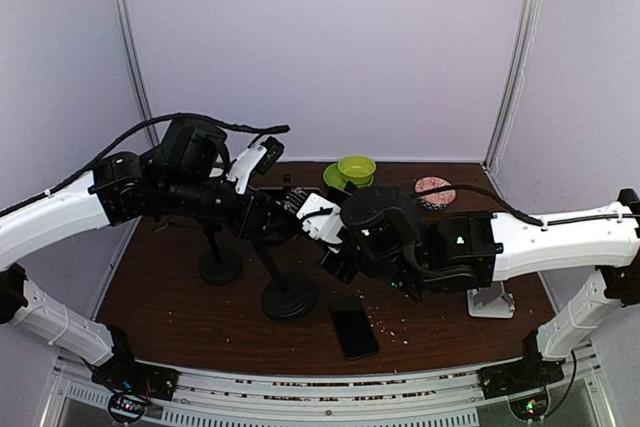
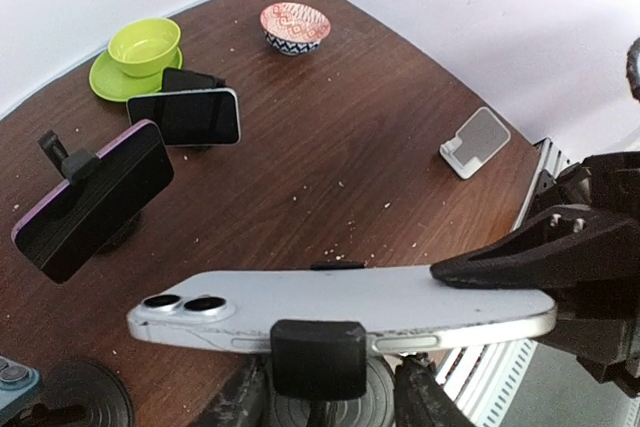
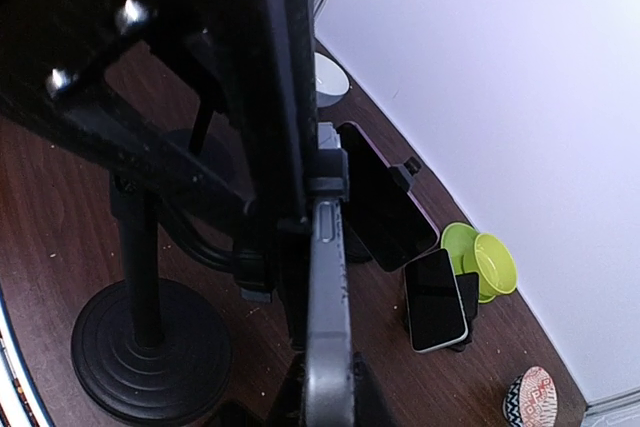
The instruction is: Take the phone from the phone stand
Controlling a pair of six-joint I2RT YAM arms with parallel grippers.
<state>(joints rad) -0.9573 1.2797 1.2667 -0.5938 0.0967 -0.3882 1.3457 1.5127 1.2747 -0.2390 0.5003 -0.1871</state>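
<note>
Both arms reach in over the middle of the table and meet nose to nose above the phone stand. The left arm comes from the left edge with its elbow raised high, the forearm sloping down and to the right. The right arm lies long and nearly level from the right edge, its wrist turned leftward.

The phone sits in the stand's black clamp — lying sideways, pale back and twin lenses up, off the table.

The right pincer is closed on the phone's far end: one dark finger presses along the upper face and the rest of the jaw sits under it. In the right wrist view the phone appears edge-on as a thin silver strip running out from between the black fingers.

The left pincer is low behind the clamp with its fingers parted either side of the stand's stem, gripping nothing.

Another dark phone lies flat on the table just right of the stand's round base.
</note>
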